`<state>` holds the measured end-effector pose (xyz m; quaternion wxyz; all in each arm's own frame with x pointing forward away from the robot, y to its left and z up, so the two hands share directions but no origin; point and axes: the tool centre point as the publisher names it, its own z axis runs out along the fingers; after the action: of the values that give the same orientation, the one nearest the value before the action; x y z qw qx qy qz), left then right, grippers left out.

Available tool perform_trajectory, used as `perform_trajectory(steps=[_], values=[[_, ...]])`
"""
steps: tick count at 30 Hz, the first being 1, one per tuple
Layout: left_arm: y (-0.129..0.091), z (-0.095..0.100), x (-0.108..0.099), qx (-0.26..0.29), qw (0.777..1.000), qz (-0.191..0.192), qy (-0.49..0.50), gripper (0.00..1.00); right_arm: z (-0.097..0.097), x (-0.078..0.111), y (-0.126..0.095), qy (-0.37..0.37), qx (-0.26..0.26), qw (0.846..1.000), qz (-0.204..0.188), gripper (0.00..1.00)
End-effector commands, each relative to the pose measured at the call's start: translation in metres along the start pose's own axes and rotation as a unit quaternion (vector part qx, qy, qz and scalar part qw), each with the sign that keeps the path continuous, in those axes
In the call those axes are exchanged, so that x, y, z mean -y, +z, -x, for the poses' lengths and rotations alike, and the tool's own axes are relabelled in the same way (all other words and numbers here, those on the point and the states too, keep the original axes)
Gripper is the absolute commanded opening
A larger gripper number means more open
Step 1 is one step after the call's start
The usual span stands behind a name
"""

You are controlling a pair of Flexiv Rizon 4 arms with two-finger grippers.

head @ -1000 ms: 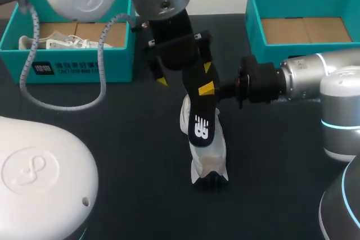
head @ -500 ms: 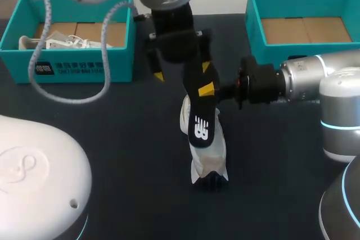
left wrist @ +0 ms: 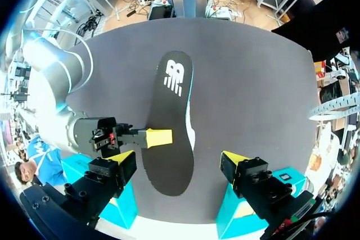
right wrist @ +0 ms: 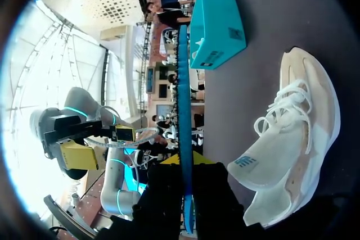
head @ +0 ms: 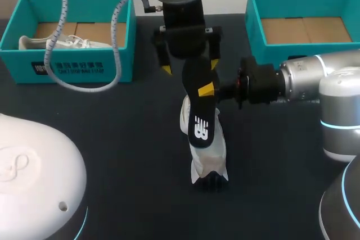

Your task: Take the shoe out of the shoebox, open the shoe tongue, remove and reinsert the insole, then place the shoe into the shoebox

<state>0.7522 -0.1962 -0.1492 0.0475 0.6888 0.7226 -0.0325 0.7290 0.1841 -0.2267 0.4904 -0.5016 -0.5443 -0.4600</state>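
A black insole (head: 198, 105) with a white logo is held flat above the white shoe (head: 207, 153), which lies on the dark table. My right gripper (head: 207, 90) comes in from the right and is shut on the insole's middle. In the right wrist view the insole (right wrist: 183, 99) shows edge-on between the right gripper (right wrist: 183, 160) fingers, with the shoe (right wrist: 292, 139) beside it. My left gripper (head: 190, 67) hangs open over the insole's far end. In the left wrist view the insole (left wrist: 171, 116) lies between the left gripper (left wrist: 175, 158) tips, touching neither.
A teal shoebox (head: 84, 66) at the back left holds another white shoe (head: 50, 42). A second teal shoebox (head: 253, 21) stands at the back right, showing only its cardboard floor. The left arm's grey cable (head: 84, 85) hangs over the left box.
My left arm has moved right and toward the back, bringing its open gripper over the insole's far end. The right arm, insole and shoe have stayed still.
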Motion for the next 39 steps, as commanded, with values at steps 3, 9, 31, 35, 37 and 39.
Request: perform_trajectory(steps=[3,9,31,35,37,39], values=[[0.002,0.0,-0.001,0.002,1.0,-0.001,0.003,1.0,0.001,0.0,0.003,0.001,-0.001,1.0,0.0,0.0],[0.003,0.0,-0.002,0.004,1.0,-0.003,0.004,1.0,0.001,0.001,0.004,0.001,-0.002,1.0,0.001,0.0],[-0.001,-0.013,-0.002,0.202,0.978,-0.046,0.032,1.0,-0.001,0.001,0.004,0.003,-0.001,1.0,0.0,0.0],[-0.005,-0.019,0.004,0.251,0.966,-0.047,0.029,1.0,-0.003,0.001,0.001,0.006,0.0,1.0,-0.001,0.0],[-0.005,-0.021,0.006,0.265,0.963,-0.049,0.028,1.0,-0.005,0.001,0.0,0.006,0.002,1.0,-0.002,0.0],[-0.007,-0.023,0.01,0.282,0.958,-0.044,0.025,1.0,-0.006,0.0,-0.001,0.007,0.003,1.0,-0.002,0.0]])
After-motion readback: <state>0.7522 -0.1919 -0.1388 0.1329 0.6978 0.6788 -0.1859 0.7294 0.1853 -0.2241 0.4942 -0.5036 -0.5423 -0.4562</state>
